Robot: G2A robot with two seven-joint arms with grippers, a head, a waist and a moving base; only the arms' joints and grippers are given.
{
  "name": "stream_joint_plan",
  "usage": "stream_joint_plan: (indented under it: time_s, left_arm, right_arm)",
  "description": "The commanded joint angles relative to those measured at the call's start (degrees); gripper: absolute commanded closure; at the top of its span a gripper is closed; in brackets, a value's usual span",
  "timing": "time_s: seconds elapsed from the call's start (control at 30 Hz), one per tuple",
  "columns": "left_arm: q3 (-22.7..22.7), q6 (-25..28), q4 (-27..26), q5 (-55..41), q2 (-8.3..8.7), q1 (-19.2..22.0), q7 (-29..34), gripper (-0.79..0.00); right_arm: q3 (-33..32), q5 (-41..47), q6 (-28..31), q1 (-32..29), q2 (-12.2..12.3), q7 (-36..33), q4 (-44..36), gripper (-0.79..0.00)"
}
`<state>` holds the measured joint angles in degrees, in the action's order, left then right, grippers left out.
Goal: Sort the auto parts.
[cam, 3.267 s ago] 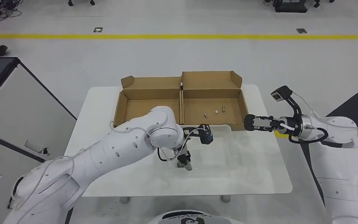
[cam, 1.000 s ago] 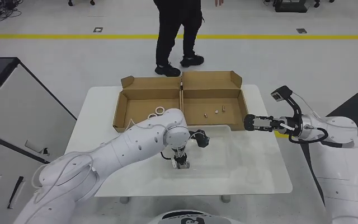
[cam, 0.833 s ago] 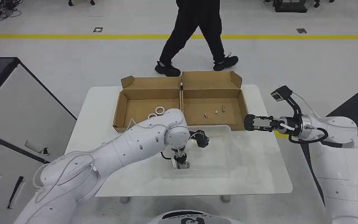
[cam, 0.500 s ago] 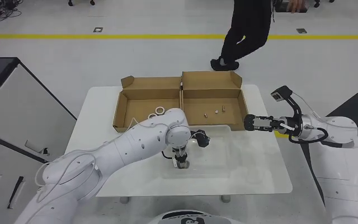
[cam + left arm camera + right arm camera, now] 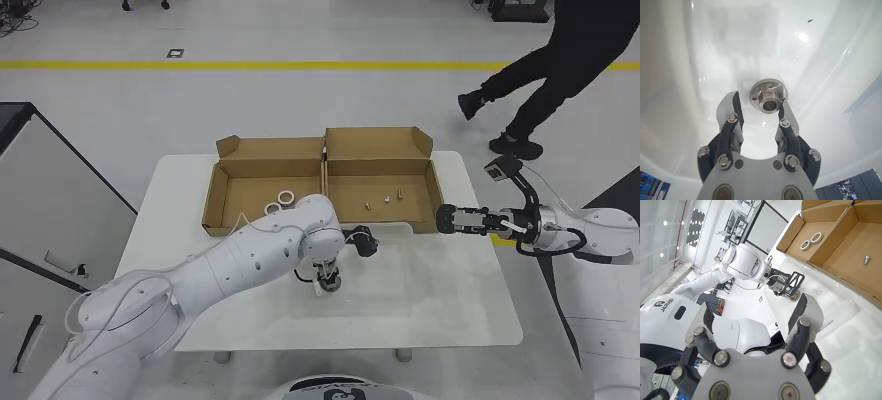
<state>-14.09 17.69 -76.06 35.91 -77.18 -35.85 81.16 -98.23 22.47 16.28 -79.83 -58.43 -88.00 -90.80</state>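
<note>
left gripper [image 5: 758, 97] released, straddling the flanged hub [image 5: 768, 94] in the tray [image 5: 696, 56]; right gripper [image 5: 445, 218] spread empty, 3 o'clock of the bench [image 5: 450, 310]

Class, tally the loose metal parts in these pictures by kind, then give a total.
Flat silver metal rings, left cardboard compartment: 2
Small silver bolts, right cardboard compartment: 3
Flanged round metal hub, clear tray: 1
Total: 6

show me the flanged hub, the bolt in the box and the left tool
flanged hub [image 5: 769, 94], left wrist view, on its raised collar
bolt [image 5: 866, 259], right wrist view, on its shank
left tool [image 5: 758, 98], left wrist view, midway between its fingertips
</note>
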Motion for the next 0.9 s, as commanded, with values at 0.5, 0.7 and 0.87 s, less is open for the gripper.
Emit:
stream_joint_plan:
  time_s: [0.5,0.7,0.87]
  left_arm:
    - [-1.3,1.3,-4.6,3.5,1.15,-1.9,0.7,-0.493]
    - [-1.6,1.5,-4.0,3.4,0.93,-2.1,1.1,-0.449]
    - [-1.8,1.9,-3.5,3.3,0.61,-2.0,1.1,-0.428]
  right_arm:
    - [0.0,0.0,0.0,0.0,0.0,0.0,0.0,-0.785]
    - [0.0,0.0,0.0,0.0,0.0,0.0,0.0,-0.785]
    - [0.0,0.0,0.0,0.0,0.0,0.0,0.0,-0.785]
